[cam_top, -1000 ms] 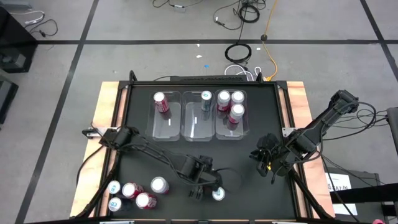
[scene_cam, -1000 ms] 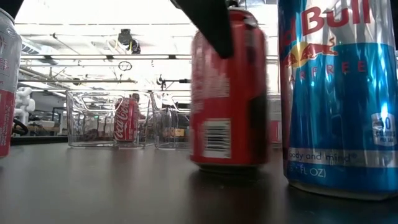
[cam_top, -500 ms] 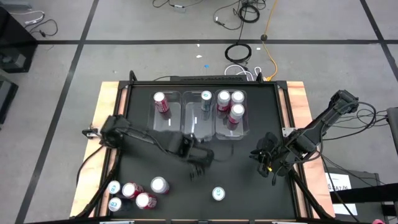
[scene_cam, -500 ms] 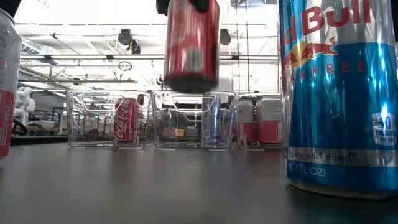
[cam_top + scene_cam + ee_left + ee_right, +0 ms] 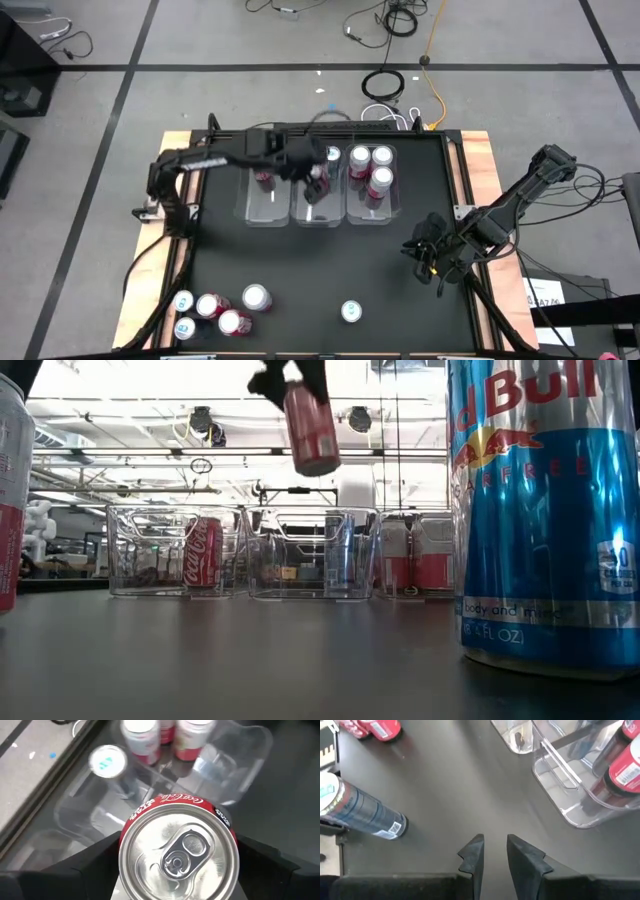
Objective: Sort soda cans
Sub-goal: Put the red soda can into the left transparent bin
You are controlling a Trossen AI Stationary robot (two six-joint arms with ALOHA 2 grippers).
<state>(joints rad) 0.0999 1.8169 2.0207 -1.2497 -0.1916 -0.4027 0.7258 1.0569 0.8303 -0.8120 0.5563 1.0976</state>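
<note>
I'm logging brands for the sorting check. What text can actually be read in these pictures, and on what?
"Coca-Cola": red can held in the left gripper, on its shoulder.
"Coca-Cola": red can in the clear bin, low view.
"Bull", "FREE", "body and mind", "OZ": big blue can nearest the low camera.
Barcodes, small print and all other cans: too small or blurred to read.
The right gripper carries no text.
</note>
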